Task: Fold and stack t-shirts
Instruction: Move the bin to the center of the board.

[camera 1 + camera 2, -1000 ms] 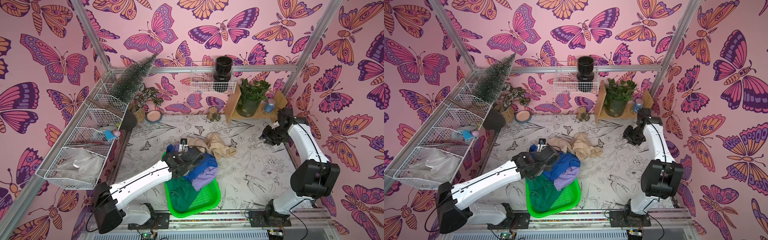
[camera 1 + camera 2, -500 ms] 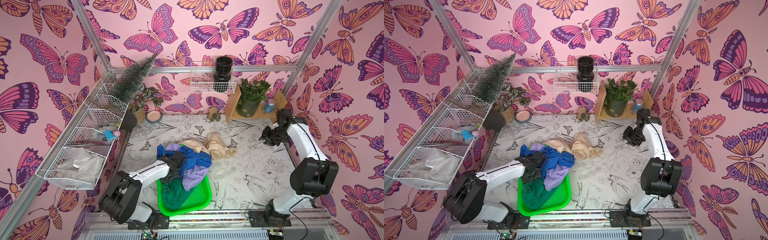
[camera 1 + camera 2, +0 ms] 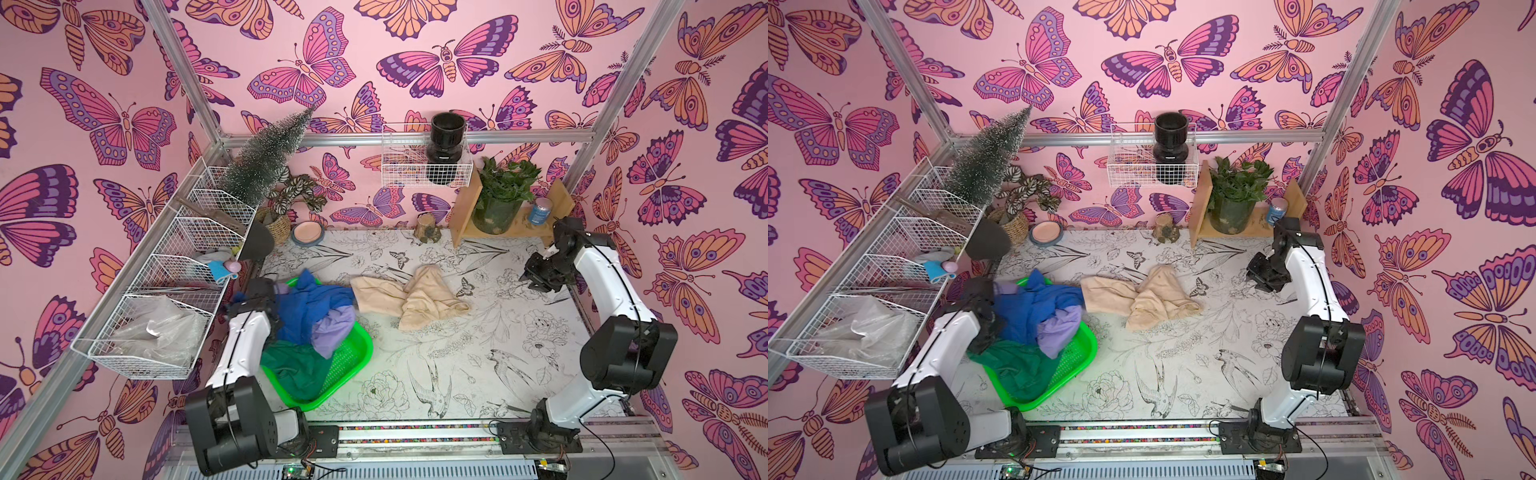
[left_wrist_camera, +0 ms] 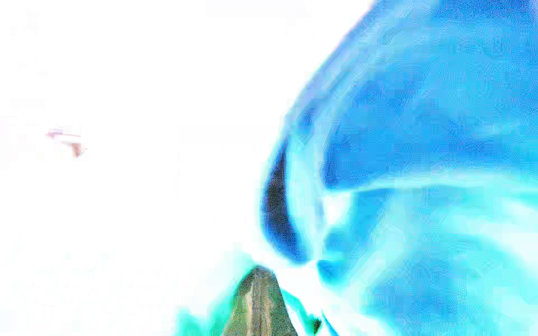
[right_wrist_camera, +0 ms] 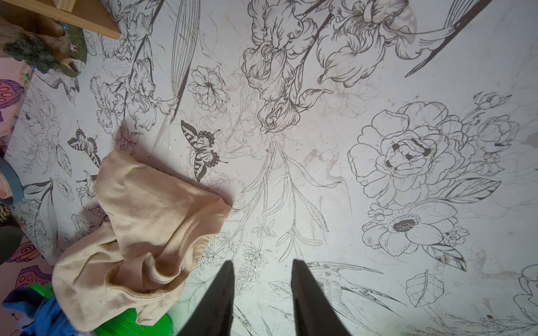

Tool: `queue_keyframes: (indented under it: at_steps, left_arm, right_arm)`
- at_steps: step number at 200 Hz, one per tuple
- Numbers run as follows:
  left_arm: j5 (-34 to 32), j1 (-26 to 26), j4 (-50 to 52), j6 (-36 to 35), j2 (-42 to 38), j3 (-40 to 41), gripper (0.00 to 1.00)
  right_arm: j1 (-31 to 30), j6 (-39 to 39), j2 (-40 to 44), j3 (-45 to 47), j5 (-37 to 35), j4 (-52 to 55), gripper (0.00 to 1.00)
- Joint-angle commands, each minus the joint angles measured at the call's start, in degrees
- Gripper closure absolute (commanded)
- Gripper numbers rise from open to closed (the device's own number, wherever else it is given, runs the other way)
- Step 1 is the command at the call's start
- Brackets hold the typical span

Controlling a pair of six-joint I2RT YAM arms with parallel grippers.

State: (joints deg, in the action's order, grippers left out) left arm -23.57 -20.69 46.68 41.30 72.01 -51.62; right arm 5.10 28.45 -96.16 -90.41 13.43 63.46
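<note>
Our left gripper [image 3: 272, 311] is moving quickly, closed against the royal blue tee [image 3: 311, 307] at eight o'clock. Our right gripper [image 5: 261, 263] is hovering at three, narrowly parted and empty. The beige tee [image 3: 415, 299] is lying mid-table.

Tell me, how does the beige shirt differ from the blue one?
The beige t-shirt lies low on the table; the blue t-shirt is heaped over the green basket with the lavender t-shirt and dark green t-shirt. The beige t-shirt is pale, the blue t-shirt vivid. Both are crumpled, not folded.
</note>
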Motion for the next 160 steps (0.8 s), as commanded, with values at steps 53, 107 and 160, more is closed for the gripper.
queue_keyframes:
  at_steps: [53, 107, 160]
  left_arm:
    - [5.3, 1.8, 4.4, -5.8, -2.9, -4.4, 1.00]
    - [7.1, 26.7, -2.2, -3.2, -4.8, -2.5, 1.00]
    - [12.2, 44.9, -7.7, 1.1, 1.6, 1.4, 1.00]
  right_arm:
    - [-0.4, -0.5, -0.1, -1.7, -0.1, 1.5, 0.64]
    - [-0.4, -0.1, -1.0, -0.8, 0.5, 1.2, 0.65]
    - [-0.4, -0.1, -1.8, -1.1, 0.1, 1.9, 0.65]
